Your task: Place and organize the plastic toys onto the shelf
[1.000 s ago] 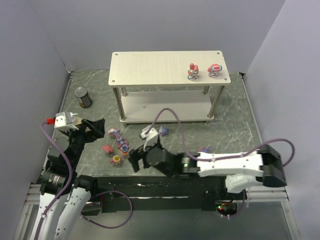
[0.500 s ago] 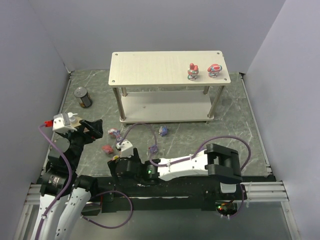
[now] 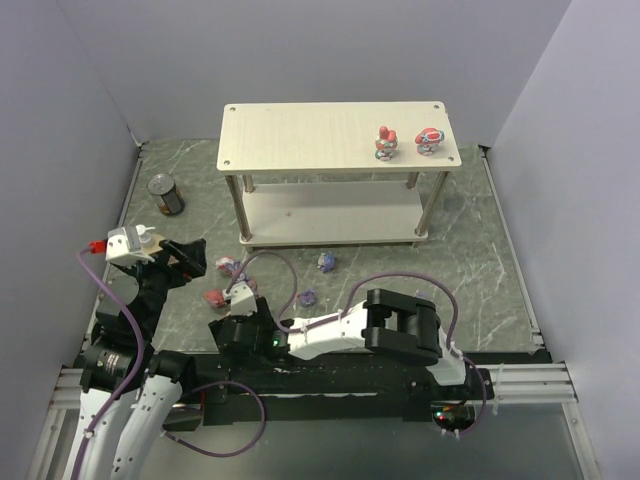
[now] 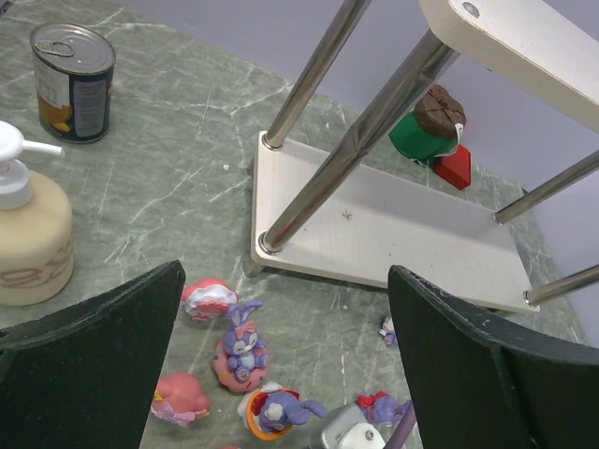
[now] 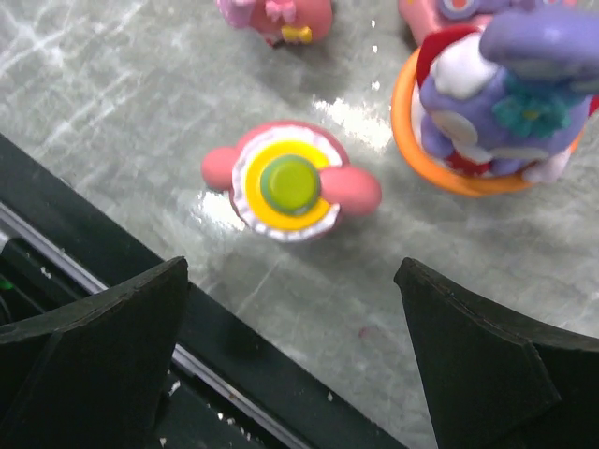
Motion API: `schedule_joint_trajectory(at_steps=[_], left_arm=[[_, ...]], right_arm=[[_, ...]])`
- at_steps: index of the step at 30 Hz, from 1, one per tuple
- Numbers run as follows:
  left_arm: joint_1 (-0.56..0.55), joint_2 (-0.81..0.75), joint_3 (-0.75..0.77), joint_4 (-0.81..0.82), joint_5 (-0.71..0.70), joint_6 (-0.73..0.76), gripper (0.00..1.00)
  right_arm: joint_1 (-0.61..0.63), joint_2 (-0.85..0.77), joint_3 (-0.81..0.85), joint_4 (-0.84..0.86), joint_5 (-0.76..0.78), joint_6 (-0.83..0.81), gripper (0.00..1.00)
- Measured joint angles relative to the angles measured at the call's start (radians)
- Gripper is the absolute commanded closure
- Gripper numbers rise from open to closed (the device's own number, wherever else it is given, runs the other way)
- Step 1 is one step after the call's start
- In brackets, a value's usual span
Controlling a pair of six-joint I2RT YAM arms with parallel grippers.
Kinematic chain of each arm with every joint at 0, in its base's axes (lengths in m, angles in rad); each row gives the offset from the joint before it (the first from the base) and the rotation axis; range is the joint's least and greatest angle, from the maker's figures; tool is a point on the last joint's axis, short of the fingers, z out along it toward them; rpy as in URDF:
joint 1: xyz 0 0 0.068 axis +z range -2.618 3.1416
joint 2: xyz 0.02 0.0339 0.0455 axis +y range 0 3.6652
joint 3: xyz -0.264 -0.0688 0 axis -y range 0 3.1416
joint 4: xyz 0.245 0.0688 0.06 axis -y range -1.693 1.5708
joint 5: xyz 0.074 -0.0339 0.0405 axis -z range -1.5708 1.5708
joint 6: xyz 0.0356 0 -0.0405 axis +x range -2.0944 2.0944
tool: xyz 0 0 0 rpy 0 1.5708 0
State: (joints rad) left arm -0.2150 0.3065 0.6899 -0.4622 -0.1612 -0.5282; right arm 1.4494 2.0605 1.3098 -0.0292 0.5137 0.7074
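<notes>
The shelf (image 3: 335, 135) stands at the back, with two plastic toys (image 3: 386, 143) (image 3: 429, 140) on the right of its top board. More toys lie on the floor in front: pink ones (image 3: 213, 297), purple ones (image 3: 326, 262). My right gripper (image 3: 222, 335) is open and empty, low at the near edge. Its wrist view shows a pink toy with a yellow-green disc (image 5: 290, 182) just beyond the open gripper (image 5: 290, 374), and a purple rabbit in an orange ring (image 5: 505, 103). My left gripper (image 3: 190, 255) is open and empty above the cluster (image 4: 240, 348).
A dark tin can (image 3: 166, 194) stands at the far left and a beige pump bottle (image 4: 28, 234) near it. A green, red and brown object (image 4: 432, 131) sits behind the shelf's lower board (image 4: 393, 234). The black table rail (image 5: 112, 309) runs under my right gripper.
My right arm has folded and swung left along the near edge, bringing its gripper over the yellow-centred pink toy. The left arm has barely moved.
</notes>
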Motion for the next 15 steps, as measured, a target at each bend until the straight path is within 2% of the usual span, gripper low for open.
schedule_joint_trajectory(at_steps=[7, 15], left_arm=[[0.031, 0.0, 0.0, 0.0, 0.027, 0.0, 0.04], [0.037, -0.001, -0.003, 0.002, 0.06, 0.001, 0.04]], right_arm=[[-0.02, 0.075, 0.085, 0.033, 0.029, -0.044, 0.0], [-0.046, 0.136, 0.2, -0.051, 0.044, -0.022, 0.0]])
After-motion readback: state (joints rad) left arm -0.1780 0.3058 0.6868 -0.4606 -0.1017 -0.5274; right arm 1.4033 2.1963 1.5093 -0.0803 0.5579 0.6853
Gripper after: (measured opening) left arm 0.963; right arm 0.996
